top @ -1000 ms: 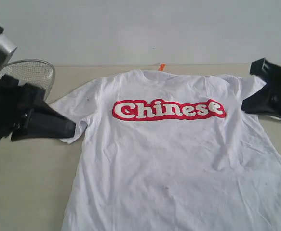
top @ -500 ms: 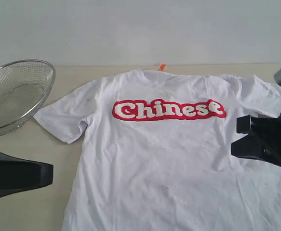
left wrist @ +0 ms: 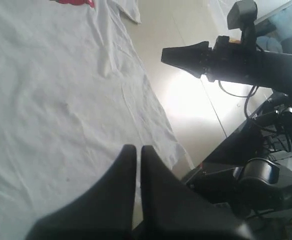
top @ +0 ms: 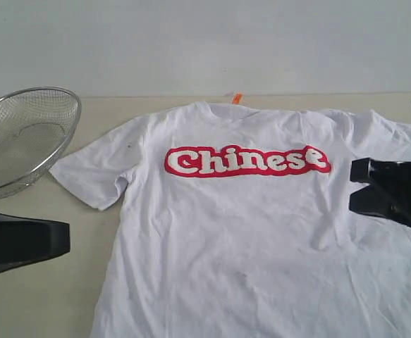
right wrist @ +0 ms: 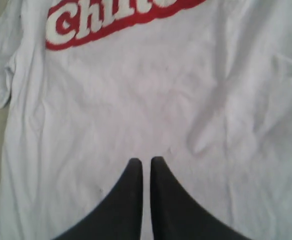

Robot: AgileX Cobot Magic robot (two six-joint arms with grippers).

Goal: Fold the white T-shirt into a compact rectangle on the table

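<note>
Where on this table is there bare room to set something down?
Bare table lies at the near left, between the left gripper and the white T-shirt's side. A narrow strip runs behind the collar. Crowded: the mesh strainer fills the far left, and the shirt covers the middle and right, with the right gripper over it.

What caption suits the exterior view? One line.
White T-shirt lies unfolded on table, shut left gripper and right gripper at its sides.

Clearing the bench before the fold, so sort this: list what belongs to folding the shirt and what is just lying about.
Belongs to the job:
- white T-shirt, spread flat, print up
- table under it
- left gripper and right gripper, both shut and empty

Just lying about:
- wire mesh basket, near the shirt's sleeve
</note>
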